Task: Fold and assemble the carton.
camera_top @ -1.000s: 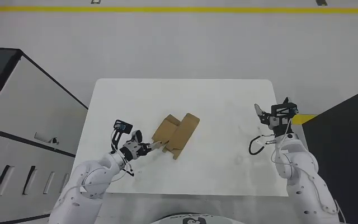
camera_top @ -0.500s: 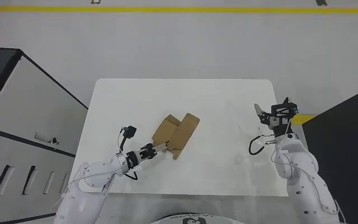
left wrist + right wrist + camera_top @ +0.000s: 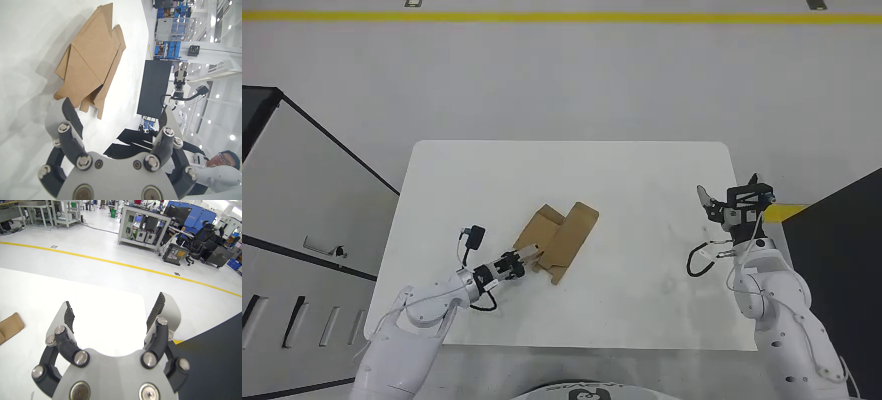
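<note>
A flat, partly folded brown carton point(image 3: 558, 240) lies on the white table point(image 3: 642, 200), a little left of its middle. In the left wrist view the carton point(image 3: 90, 62) has its flaps toward my left gripper point(image 3: 115, 109). That gripper point(image 3: 532, 256) is open at the carton's near-left corner, with one fingertip point(image 3: 69, 107) right at a flap edge and nothing held. My right gripper point(image 3: 709, 200) stands open near the table's right edge, far from the carton. A corner of the carton point(image 3: 10, 326) shows in the right wrist view, at its left edge.
A dark panel point(image 3: 842, 250) stands just off the table's right side, close to the right arm. A grey cabinet point(image 3: 292, 220) is off the left edge. Bare table surface surrounds the carton on all sides.
My left arm has rolled its wrist and pushed its gripper a little right, up to the carton's near-left corner. The carton and the right arm have not moved.
</note>
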Available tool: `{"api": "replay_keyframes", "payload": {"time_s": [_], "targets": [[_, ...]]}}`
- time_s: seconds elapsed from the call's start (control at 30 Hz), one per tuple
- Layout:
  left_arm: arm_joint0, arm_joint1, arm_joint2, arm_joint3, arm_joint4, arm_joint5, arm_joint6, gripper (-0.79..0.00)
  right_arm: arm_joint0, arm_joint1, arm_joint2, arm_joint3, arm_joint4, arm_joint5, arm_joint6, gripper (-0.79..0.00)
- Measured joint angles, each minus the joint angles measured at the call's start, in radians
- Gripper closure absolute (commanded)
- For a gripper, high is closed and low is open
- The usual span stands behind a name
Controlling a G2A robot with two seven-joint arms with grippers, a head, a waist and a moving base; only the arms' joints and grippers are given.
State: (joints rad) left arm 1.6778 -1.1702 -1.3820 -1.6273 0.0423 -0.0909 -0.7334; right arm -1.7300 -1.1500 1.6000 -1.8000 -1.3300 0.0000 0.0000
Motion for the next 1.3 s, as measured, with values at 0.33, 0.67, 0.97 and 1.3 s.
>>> {"api": "replay_keyframes", "payload": {"time_s": [0.33,0.67,0.97,1.3], "targets": [[-0.004,0.001,0.005,0.044,-0.047,0.015,0.003,-0.785,0.0,0.0,0.0,0.0,0.0,0.0,0.0,-0.785],[-0.006,0.0,-0.007,0.077,-0.174,0.034,0.025,-0.785,0.0,0.0,0.0,0.0,0.0,0.0,0.0,-0.785],[-0.031,-0.003,0.024,0.126,-0.195,0.012,0.05,-0.785,0.0,0.0,0.0,0.0,0.0,0.0,0.0,-0.785],[-0.042,-0.003,0.039,0.148,-0.247,-0.01,0.031,-0.56,0.0,0.0,0.0,0.0,0.0,0.0,0.0,-0.785]]}}
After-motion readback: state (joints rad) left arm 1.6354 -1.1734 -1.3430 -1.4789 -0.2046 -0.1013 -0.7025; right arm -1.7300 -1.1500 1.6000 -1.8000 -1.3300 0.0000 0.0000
